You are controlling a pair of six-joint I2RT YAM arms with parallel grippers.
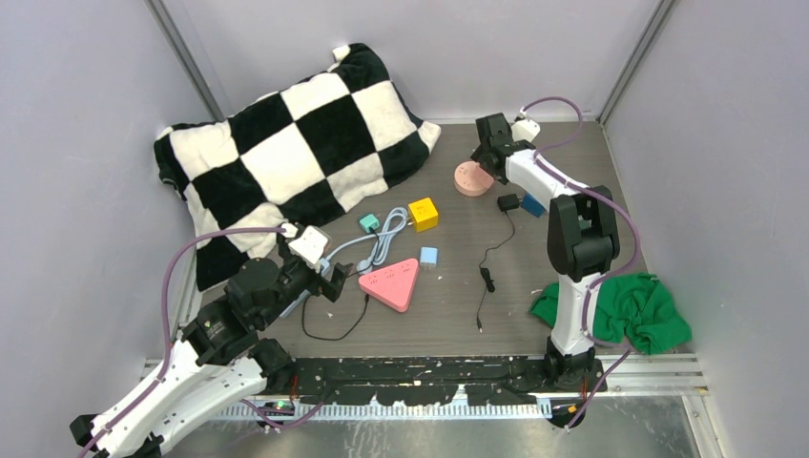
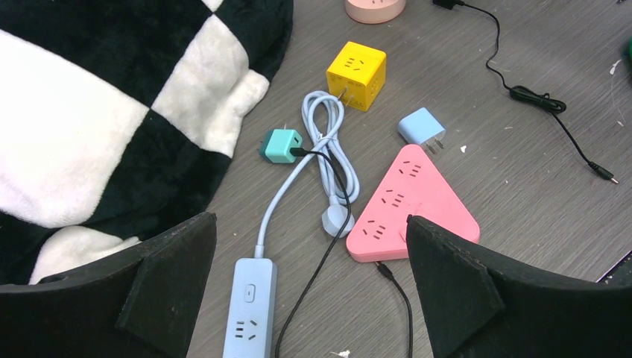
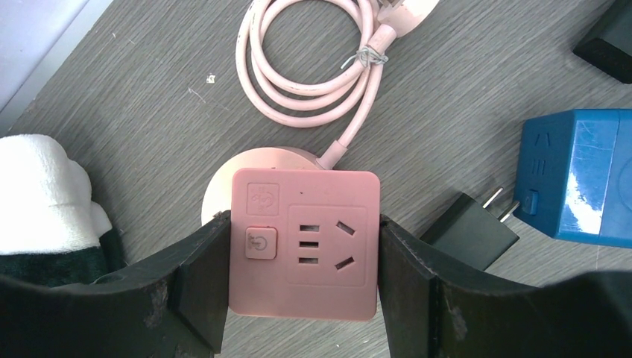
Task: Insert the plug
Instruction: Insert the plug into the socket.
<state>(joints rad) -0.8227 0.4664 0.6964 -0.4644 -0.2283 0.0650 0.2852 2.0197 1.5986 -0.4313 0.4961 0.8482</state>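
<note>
**A:** Bright, even light in all three views, soft and seemingly from above. Shadows are short and faint.

**B:** In the overhead view the metal ledge (image 1: 429, 434) along the bottom edge has a dull sheen, and the walls (image 1: 86, 143) read flat and pale.

**A:** Right wrist view: a white glare patch on the blue cube (image 3: 574, 179) at the right edge. The pink socket (image 3: 304, 242) at centre is crisp.

**B:** The black fingers (image 3: 186, 291) at the bottom are nearly featureless there.

**A:** It's the same at the bottom of the left wrist view. The pillow (image 2: 89, 112) at upper left has white squares close to washed out, but the tabletop grain stays sharp.
</note>
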